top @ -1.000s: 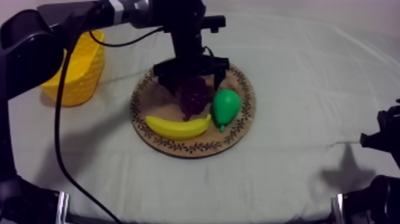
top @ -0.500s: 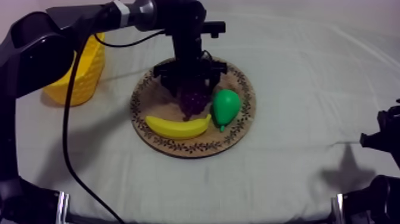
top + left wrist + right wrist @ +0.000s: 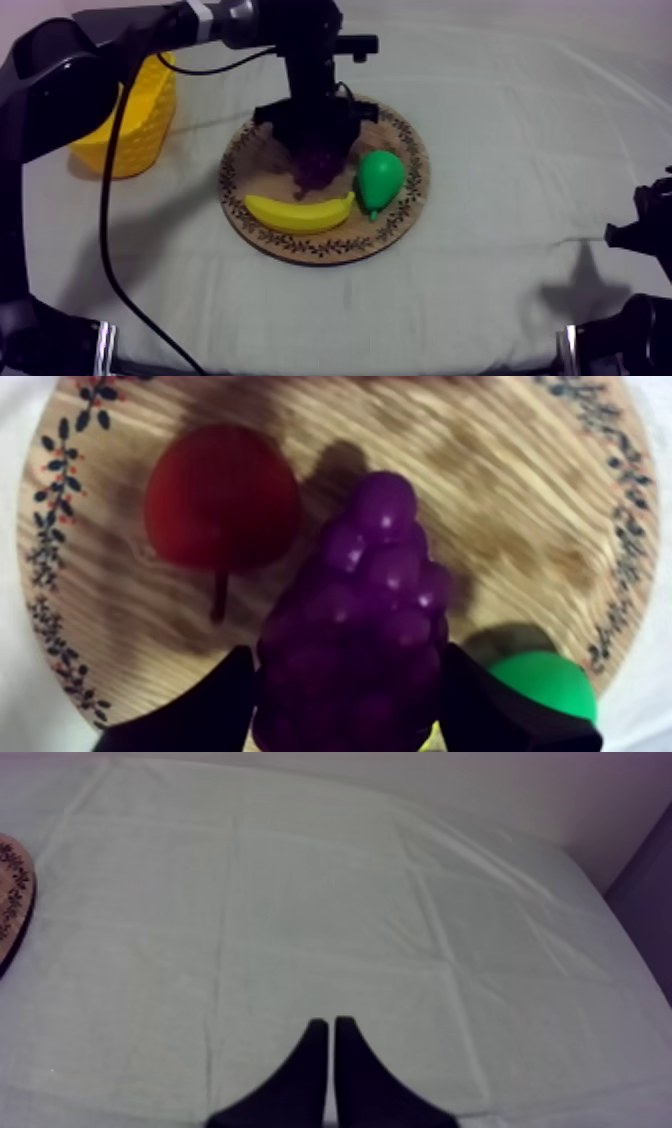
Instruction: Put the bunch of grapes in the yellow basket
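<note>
On the round wooden board lies the purple bunch of grapes, behind the banana and left of the green pear. My left gripper reaches down from the upper left onto the bunch. In the left wrist view its black fingers press both sides of the grapes, so it is shut on them. A small red fruit rests on the board beyond the grapes. The yellow basket stands at the far left. My right gripper is shut on nothing, low at the right side.
The pear lies close beside the left gripper's finger. Bare cloth stretches in front of the right gripper, with the board's rim at its left side. Open cloth separates the board from the basket.
The left gripper's fingers, wide apart a second ago, have come down and closed in on the grapes. The right arm has not moved.
</note>
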Tool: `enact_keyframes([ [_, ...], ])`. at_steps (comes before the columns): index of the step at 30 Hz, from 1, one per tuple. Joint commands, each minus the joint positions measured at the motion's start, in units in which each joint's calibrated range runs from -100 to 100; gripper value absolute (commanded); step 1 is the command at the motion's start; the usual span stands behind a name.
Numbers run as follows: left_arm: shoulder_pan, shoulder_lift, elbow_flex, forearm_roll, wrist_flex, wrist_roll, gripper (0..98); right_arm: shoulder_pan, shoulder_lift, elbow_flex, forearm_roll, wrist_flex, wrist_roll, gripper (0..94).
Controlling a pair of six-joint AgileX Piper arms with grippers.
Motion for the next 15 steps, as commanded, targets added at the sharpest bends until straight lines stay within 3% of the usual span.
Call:
enact_keyframes([
  [1,0.1,-2.5,0.4,-0.10,0.0,-0.3,57.7,0.0,0.0,0.0,0.0,0.0,0.0,0.3],
  [15,0.7,-20.0,2.0,-0.76,4.2,-2.2,60.1,0.0,0.0,0.0,0.0,0.0,0.0,0.3],
])
